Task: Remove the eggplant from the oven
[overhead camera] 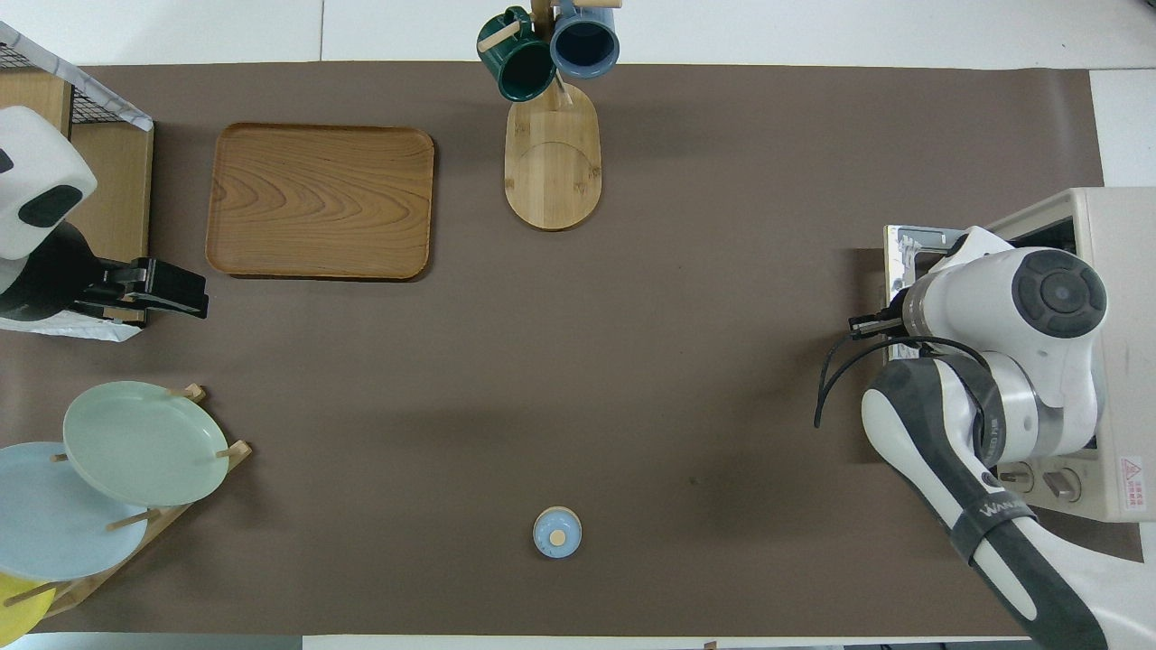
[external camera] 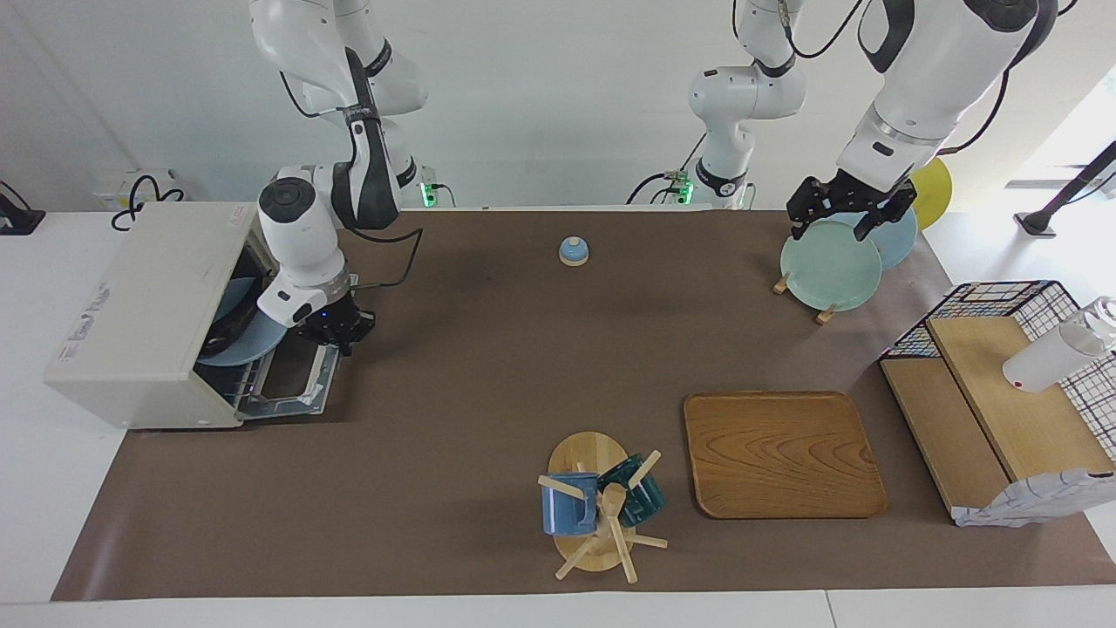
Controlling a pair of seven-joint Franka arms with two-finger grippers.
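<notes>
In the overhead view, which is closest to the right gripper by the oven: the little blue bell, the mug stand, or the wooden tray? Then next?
From the right gripper over the oven door:
1. Mug stand, mid-table, farther from the robots.
2. Blue bell, mid-table, nearer the robots.
3. Wooden tray, toward the left arm's end.

Wall: plain white, running along the 12 o'clock edge of the facing view.
Worktop (external camera: 35, 488): white, with a brown mat (external camera: 488, 366) spread over most of it.
Light: bright daylight spilling in at 2 o'clock, washing out that corner.
Cables: black leads (external camera: 144, 196) coiled at 10 o'clock by the wall.
</notes>
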